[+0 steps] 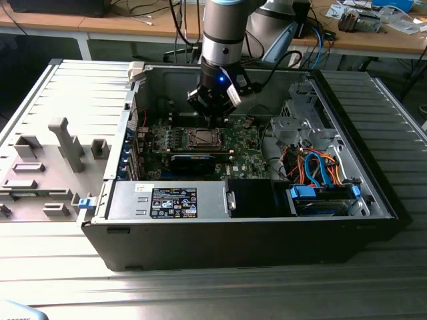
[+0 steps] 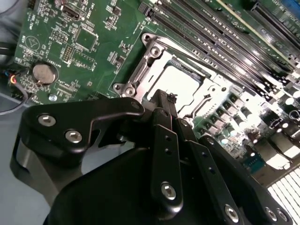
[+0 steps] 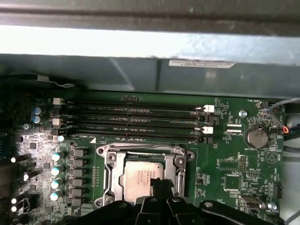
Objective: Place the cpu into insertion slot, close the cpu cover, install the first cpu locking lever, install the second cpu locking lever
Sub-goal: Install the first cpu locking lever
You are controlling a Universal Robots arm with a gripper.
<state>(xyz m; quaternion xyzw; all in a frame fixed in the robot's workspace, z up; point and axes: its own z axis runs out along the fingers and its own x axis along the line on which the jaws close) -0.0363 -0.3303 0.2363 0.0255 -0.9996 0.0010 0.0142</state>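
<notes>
I saw the pale silver-tan square cpu (image 3: 143,179) already seated in the metal-rimmed insertion slot (image 3: 108,174) directly beneath my black end effector (image 3: 157,183), whose fingertips were pressed together on nothing, with only levers seemingly left.

An open black computer case (image 1: 233,233) lies on a metal table (image 1: 200,293). Inside it are a green motherboard (image 2: 61,56), long memory slots (image 3: 136,119), a round coin battery (image 3: 257,137) and orange and blue cables (image 1: 320,167)

The cpu (image 3: 140,177) sits in the insertion slot (image 3: 110,174), cpu cover (image 3: 179,161) framing it
</notes>
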